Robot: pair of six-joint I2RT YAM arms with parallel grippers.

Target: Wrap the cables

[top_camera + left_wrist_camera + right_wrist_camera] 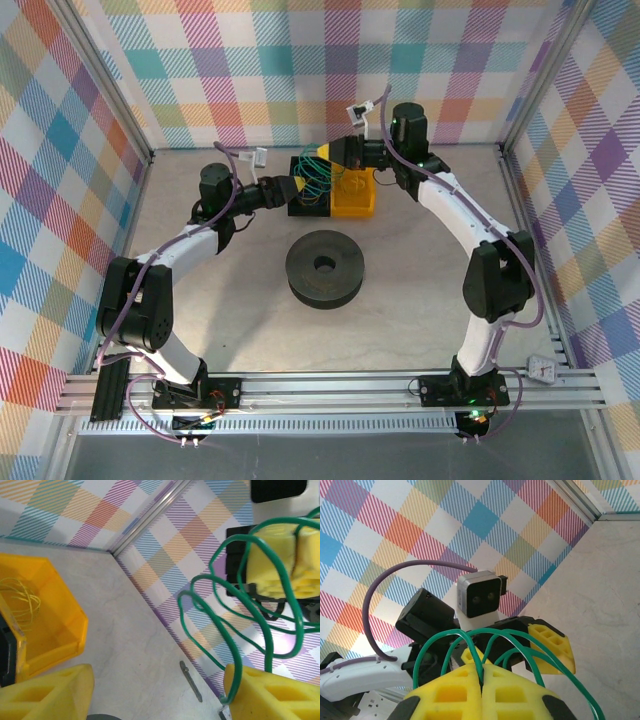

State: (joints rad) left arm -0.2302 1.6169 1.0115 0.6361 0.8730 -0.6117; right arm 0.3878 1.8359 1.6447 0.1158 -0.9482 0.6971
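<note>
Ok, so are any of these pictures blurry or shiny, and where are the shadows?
Top external view: sharp and evenly lit, with a soft shadow under the black spool. Left wrist view: the green cable is crisp, the close yellow fingers slightly soft, and what looks like a pale glare patch on the checked wall. Right wrist view: sharp, no glare I can see.

Bright, even light falls from above; the black round spool [325, 270] casts only a soft, short shadow on the pale grey tabletop [430, 250]. In the left wrist view the yellow ribbed fingers [50, 692] at the bottom edge are blurred, the thin green cable [235, 655] fairly sharp
</note>
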